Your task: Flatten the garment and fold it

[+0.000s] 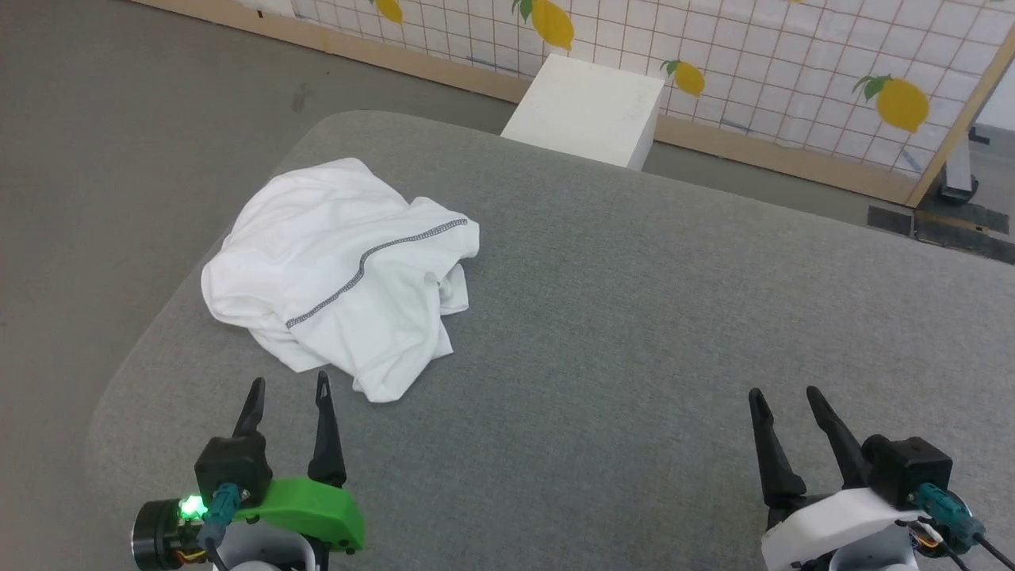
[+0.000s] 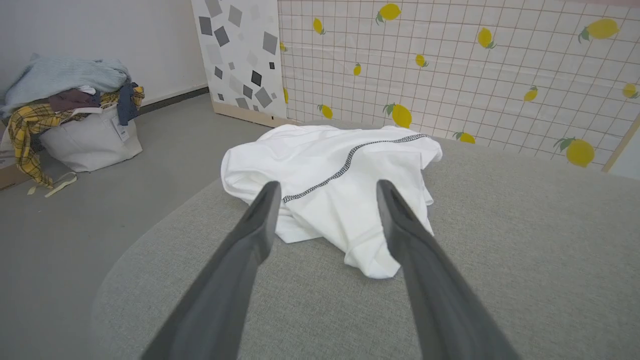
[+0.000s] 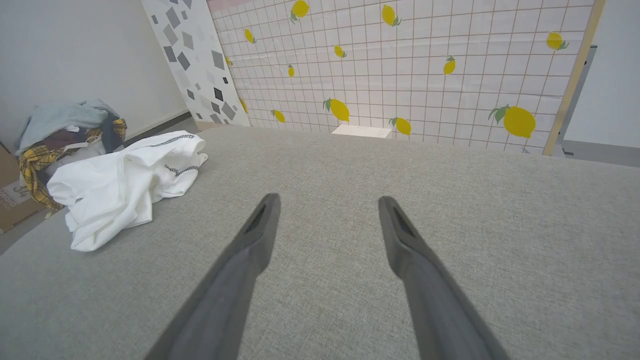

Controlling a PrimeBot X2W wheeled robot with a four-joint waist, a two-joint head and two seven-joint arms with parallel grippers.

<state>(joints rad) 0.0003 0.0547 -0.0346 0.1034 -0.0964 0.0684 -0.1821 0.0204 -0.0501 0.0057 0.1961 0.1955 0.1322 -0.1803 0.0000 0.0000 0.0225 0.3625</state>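
Our left hand [image 1: 289,379], just short of the garment [image 1: 341,262] bunched near the bench's [image 1: 634,317] left edge, and our right hand [image 1: 783,391] both gape wide, empty. Pinching stacked layers risks dragging the garment off.

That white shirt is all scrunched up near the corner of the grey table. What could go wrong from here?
1. The shirt lies bunched close to the left edge of the table; a tug that way might drag it onto the floor.
2. Its layers overlap, so the open left hand could pinch several at once and not spread it flat.
3. The open right hand is far off over bare table, so it probably faces a long reach.
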